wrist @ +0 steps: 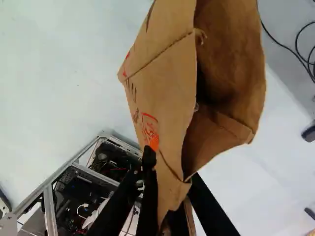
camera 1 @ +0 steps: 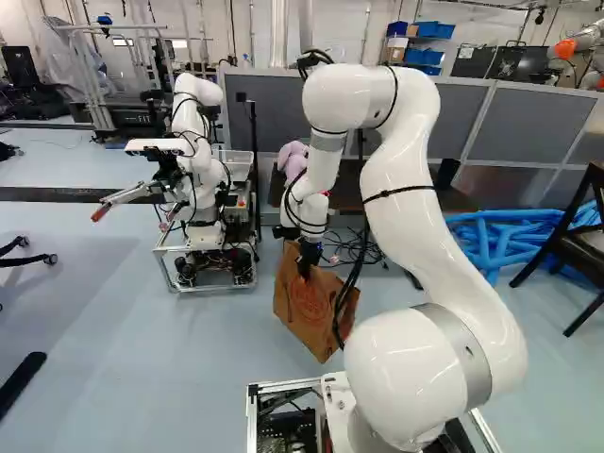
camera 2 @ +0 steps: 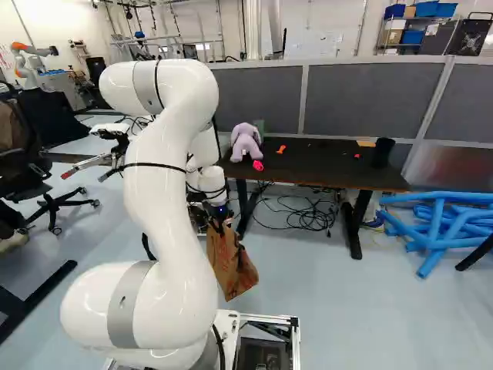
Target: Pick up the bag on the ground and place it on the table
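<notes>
Tilted brown paper bag (wrist: 167, 93), its upper edge pinched in the black jaws, low on the near side of the long dark-brown surface (camera 2: 323, 159), toward its left. Likely light and floppy, it may tear; the doubled rim suits gripping.

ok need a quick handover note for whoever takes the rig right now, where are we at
Jaws: shut on the edge of the brown bag, one on each side.
Bag: hanging tilted and open-topped, lower than the tabletop; can't confirm it's fully clear of the floor.
Table: ahead, beyond the bag, with a purple stuffed toy on top.
Done: bag gripped.
Left: raise it above the table, move over, set down, release.
</notes>
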Robot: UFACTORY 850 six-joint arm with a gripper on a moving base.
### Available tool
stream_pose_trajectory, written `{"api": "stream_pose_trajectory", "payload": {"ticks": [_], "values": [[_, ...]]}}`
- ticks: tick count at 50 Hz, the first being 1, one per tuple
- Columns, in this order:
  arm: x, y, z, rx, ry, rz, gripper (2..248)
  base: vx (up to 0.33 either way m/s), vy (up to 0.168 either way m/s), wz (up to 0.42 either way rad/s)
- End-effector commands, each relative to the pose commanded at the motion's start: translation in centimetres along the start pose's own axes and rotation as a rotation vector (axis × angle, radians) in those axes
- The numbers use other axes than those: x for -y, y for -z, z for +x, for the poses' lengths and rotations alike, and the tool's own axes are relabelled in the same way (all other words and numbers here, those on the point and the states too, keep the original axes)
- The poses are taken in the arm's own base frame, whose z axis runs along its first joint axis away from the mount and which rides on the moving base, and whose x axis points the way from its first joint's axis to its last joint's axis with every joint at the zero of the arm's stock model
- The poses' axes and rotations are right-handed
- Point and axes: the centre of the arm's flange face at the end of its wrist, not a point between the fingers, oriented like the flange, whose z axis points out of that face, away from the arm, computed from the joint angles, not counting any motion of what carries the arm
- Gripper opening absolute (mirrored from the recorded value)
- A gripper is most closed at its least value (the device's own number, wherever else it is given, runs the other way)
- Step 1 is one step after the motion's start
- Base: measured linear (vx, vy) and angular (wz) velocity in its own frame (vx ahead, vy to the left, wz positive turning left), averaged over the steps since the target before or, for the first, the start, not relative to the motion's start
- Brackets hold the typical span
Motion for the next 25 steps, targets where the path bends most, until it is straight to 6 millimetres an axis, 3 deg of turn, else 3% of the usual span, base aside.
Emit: {"api": "stream_pose_trajectory", "payload": {"ticks": [25], "values": [[1.1, 3.7, -2.1, -0.026, 0.002, -0.012, 26, 0.000, 0.000, 0.000]]}}
